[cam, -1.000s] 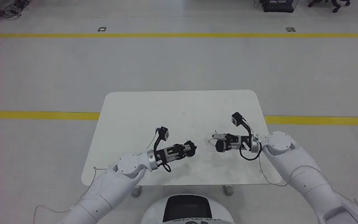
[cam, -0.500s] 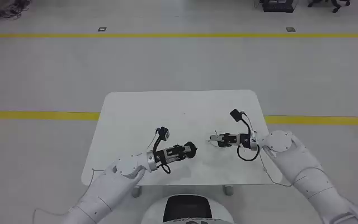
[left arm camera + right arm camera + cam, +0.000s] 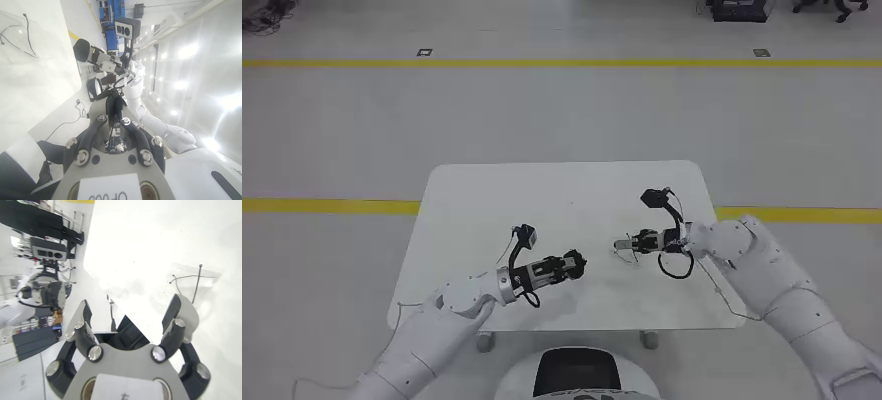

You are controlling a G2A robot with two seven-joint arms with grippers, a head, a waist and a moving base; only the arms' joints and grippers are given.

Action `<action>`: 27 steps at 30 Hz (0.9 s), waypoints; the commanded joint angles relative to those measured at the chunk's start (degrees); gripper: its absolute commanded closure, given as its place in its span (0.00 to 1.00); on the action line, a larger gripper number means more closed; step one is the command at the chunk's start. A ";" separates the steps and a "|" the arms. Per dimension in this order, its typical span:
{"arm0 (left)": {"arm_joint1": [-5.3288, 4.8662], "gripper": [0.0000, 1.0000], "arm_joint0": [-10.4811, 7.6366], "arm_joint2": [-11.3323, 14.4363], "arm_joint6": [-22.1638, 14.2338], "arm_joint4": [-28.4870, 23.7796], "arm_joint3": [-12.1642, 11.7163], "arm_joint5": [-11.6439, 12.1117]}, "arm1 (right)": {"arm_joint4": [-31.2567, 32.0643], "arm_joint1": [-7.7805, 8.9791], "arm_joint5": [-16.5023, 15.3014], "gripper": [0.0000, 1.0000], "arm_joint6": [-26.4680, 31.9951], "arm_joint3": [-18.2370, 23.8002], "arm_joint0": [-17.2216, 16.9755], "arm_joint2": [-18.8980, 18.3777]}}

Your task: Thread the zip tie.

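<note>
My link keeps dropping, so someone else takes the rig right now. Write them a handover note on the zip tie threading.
Left gripper: shut, with no zip tie to be seen in it, raised over the table.
Right gripper: open and empty, close to the loose zip ties lying on a clear bag on the table.
Done: no tie seems to be picked up yet.
Left: nothing is threaded yet. The right gripper likely has to pick up a tie before its free end can be fed through a head.
</note>
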State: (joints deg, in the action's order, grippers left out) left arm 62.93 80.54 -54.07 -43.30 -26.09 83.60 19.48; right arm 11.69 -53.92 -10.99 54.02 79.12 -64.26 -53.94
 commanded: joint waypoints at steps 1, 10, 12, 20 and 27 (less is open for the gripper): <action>-0.03 1.00 0.18 -0.45 -1.07 -0.03 0.28 0.00 | 2.56 -0.31 0.22 0.00 -0.33 -0.43 0.95 1.07; -0.03 1.00 0.32 -0.52 -2.62 1.67 0.74 0.00 | 5.84 -0.55 -1.42 0.00 -0.44 -0.66 1.72 2.36; -0.01 1.00 0.30 -0.49 -2.10 1.78 0.77 -0.19 | 5.84 -0.55 -1.42 0.00 -0.44 -0.66 1.72 2.36; -0.05 1.00 -0.41 -0.32 -1.62 3.69 -0.59 0.00 | 5.84 -0.55 -1.42 0.00 -0.44 -0.66 1.72 2.36; -0.20 1.00 0.46 -1.91 -2.43 3.92 -0.29 0.00 | 5.84 -0.55 -1.42 0.00 -0.44 -0.66 1.72 2.36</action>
State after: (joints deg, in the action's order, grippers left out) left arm 62.73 80.91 -55.85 -45.71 -22.24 83.27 19.48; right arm 17.53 -54.48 -12.41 53.58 78.46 -62.53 -51.57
